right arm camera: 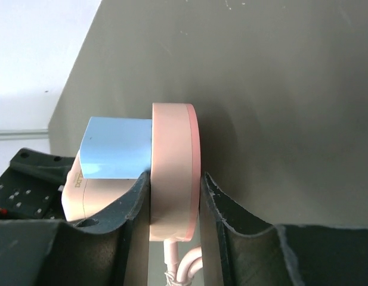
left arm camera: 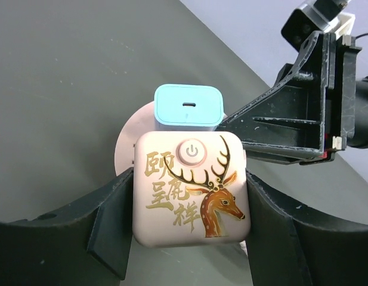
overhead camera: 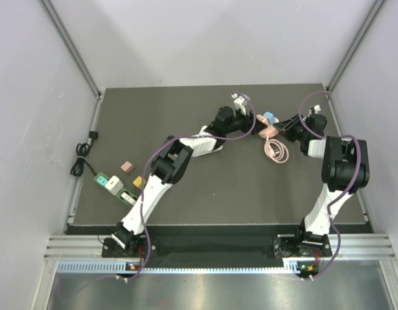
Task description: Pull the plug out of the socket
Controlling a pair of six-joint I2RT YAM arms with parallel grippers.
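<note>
Both arms meet near the far edge of the worktop [overhead camera: 237,194], right of middle.

- Left gripper [left arm camera: 189,220]: clamped on the pink plug [left arm camera: 191,190], one finger on each flank. The plug is square with rounded corners, a gold-and-brown deer print and a round power button on top.
- Right gripper [right arm camera: 175,199]: closed across the socket [right arm camera: 175,155], a round pink disc pinched face to back.
- Pink plug sits against the socket face, not yet separated.
- Blue plug [right arm camera: 115,148] is also seated in that face, just beside the pink plug.
- Pink cord [overhead camera: 276,150] trails from the socket in a loop toward the near edge.
- Cannot tell whether the socket touches the worktop.
- Left edge, well apart: green-and-white power strip [overhead camera: 111,184], small pink block [overhead camera: 128,166], small yellow block [overhead camera: 137,182]
</note>
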